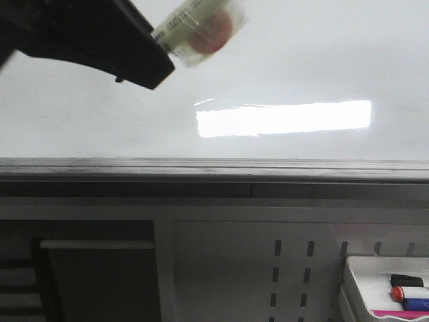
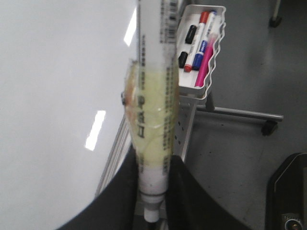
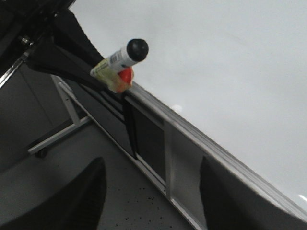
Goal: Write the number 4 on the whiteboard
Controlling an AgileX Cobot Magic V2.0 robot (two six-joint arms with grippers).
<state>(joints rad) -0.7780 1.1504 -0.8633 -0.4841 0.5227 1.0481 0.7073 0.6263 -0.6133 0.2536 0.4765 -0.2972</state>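
The whiteboard (image 1: 301,60) is glossy white with a grey edge rail (image 1: 214,171) and a bright rectangular glare. No number 4 shows on it. My left gripper (image 1: 157,50) is shut on a white marker (image 1: 201,27) wrapped in yellowish tape with a red patch, over the board's near left part. In the left wrist view the marker (image 2: 153,96) stands between the black fingers (image 2: 120,201), beside the board (image 2: 57,96). In the right wrist view the marker (image 3: 120,62) shows its black cap end. My right gripper (image 3: 152,191) is open and empty, off the board by its rail.
A small white tray (image 1: 385,288) with black, red and blue markers hangs at the lower right; it shows in the left wrist view (image 2: 201,48) too. Below the rail are a perforated grey panel (image 1: 288,275) and a dark frame (image 1: 94,275). Grey floor lies below the stand.
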